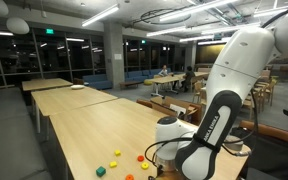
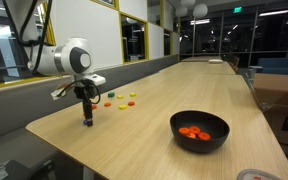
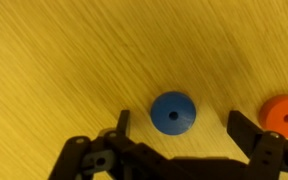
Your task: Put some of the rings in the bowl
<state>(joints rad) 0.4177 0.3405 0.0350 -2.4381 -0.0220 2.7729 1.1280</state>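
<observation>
A blue ring (image 3: 172, 112) with a small centre hole lies flat on the wooden table, between my open gripper's (image 3: 184, 128) two dark fingers in the wrist view and touching neither. An orange ring (image 3: 284, 113) lies just outside the right-hand finger (image 3: 246, 130). In an exterior view the gripper (image 2: 87, 120) points straight down at the table near the edge. Several loose rings, one of them orange (image 2: 109, 104), lie just beyond it. The black bowl (image 2: 199, 143) stands apart from the gripper and holds several orange-red rings (image 2: 194, 132).
The table edge (image 2: 54, 128) runs close to the gripper. More coloured pieces show beside the arm, among them a yellow one (image 1: 117, 153) and a teal one (image 1: 100, 171). The white arm (image 1: 224, 100) fills one side of that view. A round pale container (image 2: 252, 175) sits at the frame's bottom.
</observation>
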